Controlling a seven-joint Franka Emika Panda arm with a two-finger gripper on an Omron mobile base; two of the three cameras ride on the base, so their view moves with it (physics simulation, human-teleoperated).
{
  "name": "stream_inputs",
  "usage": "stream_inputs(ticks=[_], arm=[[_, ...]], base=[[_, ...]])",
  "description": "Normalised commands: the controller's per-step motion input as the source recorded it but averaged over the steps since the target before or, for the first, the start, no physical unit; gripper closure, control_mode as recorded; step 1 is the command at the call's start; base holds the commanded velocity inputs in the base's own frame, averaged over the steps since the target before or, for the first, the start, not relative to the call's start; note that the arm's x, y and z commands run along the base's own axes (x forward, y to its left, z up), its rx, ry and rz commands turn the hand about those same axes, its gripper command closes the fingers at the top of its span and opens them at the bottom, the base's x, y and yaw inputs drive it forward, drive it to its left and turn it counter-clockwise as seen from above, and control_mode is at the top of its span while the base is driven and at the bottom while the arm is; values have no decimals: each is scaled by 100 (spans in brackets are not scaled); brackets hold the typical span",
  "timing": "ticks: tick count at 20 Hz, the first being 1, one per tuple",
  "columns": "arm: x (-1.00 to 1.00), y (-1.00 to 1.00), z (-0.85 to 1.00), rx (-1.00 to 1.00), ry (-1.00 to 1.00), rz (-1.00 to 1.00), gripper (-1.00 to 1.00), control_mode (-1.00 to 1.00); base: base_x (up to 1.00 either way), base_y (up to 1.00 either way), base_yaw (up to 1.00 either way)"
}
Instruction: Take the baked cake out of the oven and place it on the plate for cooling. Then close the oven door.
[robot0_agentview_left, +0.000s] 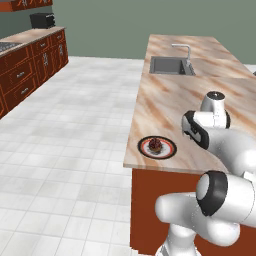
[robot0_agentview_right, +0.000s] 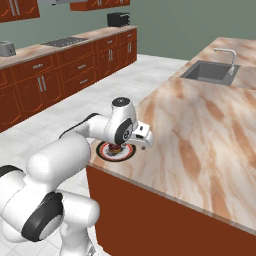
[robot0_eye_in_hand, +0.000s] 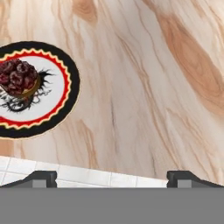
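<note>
With cake (robot0_agentview_left: 155, 145) already on plate (robot0_agentview_left: 170, 152) near worktop (robot0_agentview_left: 165, 100) edge: first part judged done. Tool (robot0_eye_in_hand: 112, 177) above worktop beside plate, fingers spread wide, holding nothing, clear of cake. Cake sits on plate's white centre, a little off middle in hand view. Sink (robot0_agentview_left: 171, 65) well apart, further along worktop. Oven in view on far counter, too far off; door state not readable. Left, by judgement: turn to oven, push door shut.

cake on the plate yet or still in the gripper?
On the plate: the cake sits on its white centre, and the gripper is open, off to the side.
</note>
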Motion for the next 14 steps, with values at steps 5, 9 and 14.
stream_inputs(ticks=[5,9,14], arm=[[-22,0,44,0,0,0,-100,-100],[-23,0,53,0,0,0,-100,-100],[-48,1,49,0,-1,0,-100,-100]], base=[[0,0,0],[0,0,0],[0,0,0]])
